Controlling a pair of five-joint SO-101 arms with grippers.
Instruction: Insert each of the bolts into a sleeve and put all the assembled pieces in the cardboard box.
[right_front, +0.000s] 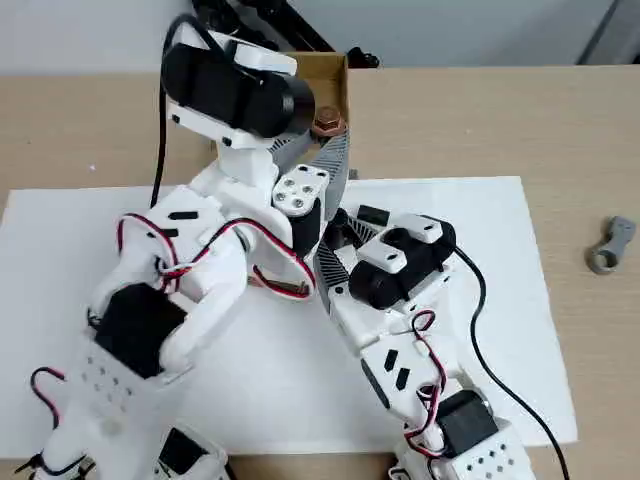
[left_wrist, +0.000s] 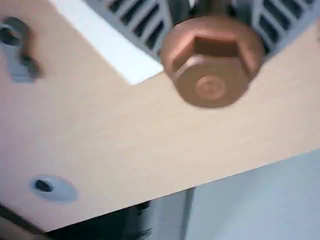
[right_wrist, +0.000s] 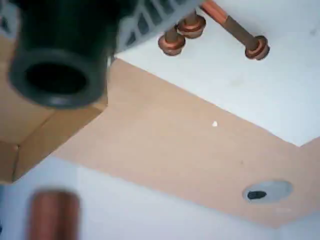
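Bolt (left_wrist: 212, 62), copper with hex-flanged head, sits clamped in left end effector (left_wrist: 210, 12); right end effector (right_wrist: 120, 25) unclear

Left arm (right_front: 170, 290), seven o'clock in the high view: white printed shells, black servo blocks, and a fat black motor drum (right_front: 235, 90) at eleven. Red, white and black wires (right_front: 285, 288) loop off its side, and a black cable (right_front: 160, 140) runs alongside. There's a white plate with four screws (right_front: 300, 192). Its fingers (left_wrist: 125, 17) are ribbed grey. Right arm (right_front: 400, 300), five o'clock: same white-and-black build, black slots (right_front: 395, 368), a thin black cable (right_front: 483, 290).
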